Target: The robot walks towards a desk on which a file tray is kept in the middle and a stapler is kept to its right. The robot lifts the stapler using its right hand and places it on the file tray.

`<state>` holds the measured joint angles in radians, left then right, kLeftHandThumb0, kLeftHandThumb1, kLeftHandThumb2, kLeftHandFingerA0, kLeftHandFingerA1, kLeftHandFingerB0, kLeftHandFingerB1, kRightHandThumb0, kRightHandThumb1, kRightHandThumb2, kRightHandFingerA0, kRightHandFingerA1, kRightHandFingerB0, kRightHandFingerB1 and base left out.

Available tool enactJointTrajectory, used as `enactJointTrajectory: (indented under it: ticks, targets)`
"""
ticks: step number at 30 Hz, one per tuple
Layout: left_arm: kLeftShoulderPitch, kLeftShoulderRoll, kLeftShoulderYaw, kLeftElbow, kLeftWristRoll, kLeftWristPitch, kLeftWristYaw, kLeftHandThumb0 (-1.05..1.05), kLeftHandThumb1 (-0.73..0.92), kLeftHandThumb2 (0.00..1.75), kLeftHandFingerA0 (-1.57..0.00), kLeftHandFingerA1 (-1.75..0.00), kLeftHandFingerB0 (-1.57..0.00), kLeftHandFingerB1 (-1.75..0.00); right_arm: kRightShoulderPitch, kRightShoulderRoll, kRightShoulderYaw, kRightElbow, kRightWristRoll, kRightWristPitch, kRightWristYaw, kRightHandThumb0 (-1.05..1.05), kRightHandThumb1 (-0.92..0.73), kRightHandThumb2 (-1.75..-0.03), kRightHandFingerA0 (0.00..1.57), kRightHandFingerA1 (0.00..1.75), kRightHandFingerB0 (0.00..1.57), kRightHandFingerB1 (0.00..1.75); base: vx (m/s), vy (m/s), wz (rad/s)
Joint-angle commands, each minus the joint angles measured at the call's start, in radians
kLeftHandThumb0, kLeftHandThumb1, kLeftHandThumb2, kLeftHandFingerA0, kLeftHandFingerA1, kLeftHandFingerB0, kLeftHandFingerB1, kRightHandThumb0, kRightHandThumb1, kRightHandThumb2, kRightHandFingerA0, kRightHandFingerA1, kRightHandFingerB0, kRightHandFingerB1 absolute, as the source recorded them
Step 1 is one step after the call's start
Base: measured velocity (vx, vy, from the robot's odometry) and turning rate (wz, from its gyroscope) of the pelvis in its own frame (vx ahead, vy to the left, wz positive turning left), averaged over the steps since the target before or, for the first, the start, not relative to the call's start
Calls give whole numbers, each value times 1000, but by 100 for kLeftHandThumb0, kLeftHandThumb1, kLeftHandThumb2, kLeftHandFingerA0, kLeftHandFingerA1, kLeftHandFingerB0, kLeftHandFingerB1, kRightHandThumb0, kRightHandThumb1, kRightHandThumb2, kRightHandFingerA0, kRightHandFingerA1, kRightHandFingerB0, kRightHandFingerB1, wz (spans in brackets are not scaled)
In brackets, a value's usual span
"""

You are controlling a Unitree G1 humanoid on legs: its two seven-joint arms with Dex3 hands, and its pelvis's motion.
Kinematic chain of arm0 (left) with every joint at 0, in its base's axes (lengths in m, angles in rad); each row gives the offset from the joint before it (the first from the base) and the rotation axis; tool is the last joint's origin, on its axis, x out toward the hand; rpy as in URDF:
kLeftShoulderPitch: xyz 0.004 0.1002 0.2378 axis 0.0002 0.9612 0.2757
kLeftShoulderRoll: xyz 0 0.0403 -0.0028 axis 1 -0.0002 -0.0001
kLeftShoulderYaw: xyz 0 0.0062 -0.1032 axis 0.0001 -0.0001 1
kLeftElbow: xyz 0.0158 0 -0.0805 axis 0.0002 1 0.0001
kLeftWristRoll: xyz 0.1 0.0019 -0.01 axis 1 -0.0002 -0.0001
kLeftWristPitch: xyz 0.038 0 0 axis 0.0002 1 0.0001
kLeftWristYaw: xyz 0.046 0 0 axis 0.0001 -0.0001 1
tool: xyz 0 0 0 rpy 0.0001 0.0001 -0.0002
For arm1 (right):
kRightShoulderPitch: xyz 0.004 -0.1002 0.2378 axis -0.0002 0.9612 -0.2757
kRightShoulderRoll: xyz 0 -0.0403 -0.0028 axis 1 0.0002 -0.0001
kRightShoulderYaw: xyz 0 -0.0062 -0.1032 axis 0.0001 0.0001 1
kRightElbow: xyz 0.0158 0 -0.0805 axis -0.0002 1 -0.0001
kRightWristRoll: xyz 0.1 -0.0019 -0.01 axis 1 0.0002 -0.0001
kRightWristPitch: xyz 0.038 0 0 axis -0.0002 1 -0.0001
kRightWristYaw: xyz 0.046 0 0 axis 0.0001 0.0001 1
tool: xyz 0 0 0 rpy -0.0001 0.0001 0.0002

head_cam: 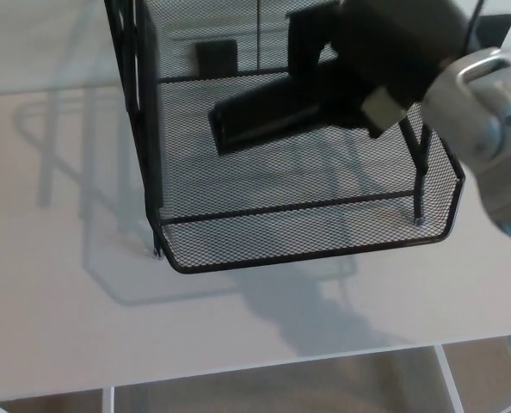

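Spreading across the left of the view, a plain white desk top (58, 284) is seen, marked only by the grey shadows of wire framing. Towards the middle, a black wire-mesh file tray (281, 237) with upright black posts at its left side is set on the desk, its low front wall turned to the camera. Over the mesh floor of this tray a long black stapler (264, 116) is held, lying roughly level with its free end pointed to the left; whether it touches the mesh or hangs just above it cannot be told. The stapler's right end is clamped in the robot's black right hand (384, 52), which enters from the upper right. Furthest right, the silver-grey wrist (496, 129) behind that hand is seen above the tray's right corner.
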<state>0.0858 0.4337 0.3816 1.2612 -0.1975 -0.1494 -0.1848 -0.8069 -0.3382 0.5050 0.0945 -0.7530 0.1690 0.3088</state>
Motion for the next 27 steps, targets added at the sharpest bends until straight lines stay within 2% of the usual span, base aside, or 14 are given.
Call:
enactJointTrajectory:
  ticks: [1,3,8,10,12,14,15,16,17,18,20,22,23,27]
  targets:
    - [-4,9,0,3,7,-9,2,-105,67,144,-58,-128,-28,-92,22,5,17,68,-41,33,17,-24,-68,-80,82,158,81,105,0,0,0]
    - [-5,9,-4,2,12,-14,6,-105,92,106,-36,-172,-8,-135,42,3,16,79,-40,16,-2,-26,-69,-74,83,160,74,118,0,0,0]
    - [1,7,-7,6,15,-32,3,-105,92,107,-41,-172,-7,-137,58,30,-3,121,-14,48,17,-36,-71,-61,77,150,68,102,0,0,0]
    - [4,9,-9,2,14,-27,-2,-105,68,145,-62,-132,-27,-93,46,44,-5,127,-26,95,54,-36,-74,-64,77,137,68,79,0,0,0]
    - [6,11,-12,6,19,-29,4,-105,67,144,-59,-129,-29,-94,29,34,-5,121,-17,117,128,-28,-77,-63,57,127,42,46,0,0,0]
    - [9,11,-16,0,21,-32,4,-105,67,144,-63,-133,-30,-96,13,-5,18,116,-46,82,160,-39,-69,-61,24,53,17,31,0,0,0]
    - [9,11,-15,-1,17,-29,0,-105,92,107,-37,-171,-9,-136,3,-29,37,114,-71,60,168,-32,-59,-109,1,51,0,50,0,0,0]
    - [9,12,-14,-1,16,-29,0,-105,92,107,-37,-171,-9,-136,1,-29,39,114,-69,61,169,-32,-59,-109,1,51,0,50,0,0,0]
    - [8,10,-17,-5,19,-24,8,-105,68,145,-62,-132,-29,-94,7,-56,43,108,-80,0,111,-90,-53,-86,0,10,0,3,0,0,0]
    - [9,10,-18,-5,19,-26,5,-105,92,109,-36,-169,-8,-135,5,-63,50,103,-88,-6,105,-99,-57,-90,0,12,0,0,0,0,0]
    - [9,11,-17,-2,17,-28,0,-105,66,144,-63,-133,-30,-97,-3,-70,58,86,-97,0,128,-102,-58,-92,0,16,0,0,0,0,0]
    - [10,12,-14,-1,15,-24,-1,-105,91,110,-41,-172,-6,-139,-18,-68,60,77,-95,13,160,-105,-59,-96,0,22,0,0,0,0,0]
    - [10,12,-16,2,18,-23,1,-105,68,146,-66,-133,-28,-93,-27,-66,53,71,-80,20,186,-98,-62,-59,0,0,0,0,0,0,0]
    - [11,12,-23,4,27,-24,6,-105,70,145,-68,-134,-30,-95,-72,-56,40,31,-83,87,282,-100,-60,-71,0,0,0,0,0,0,0]
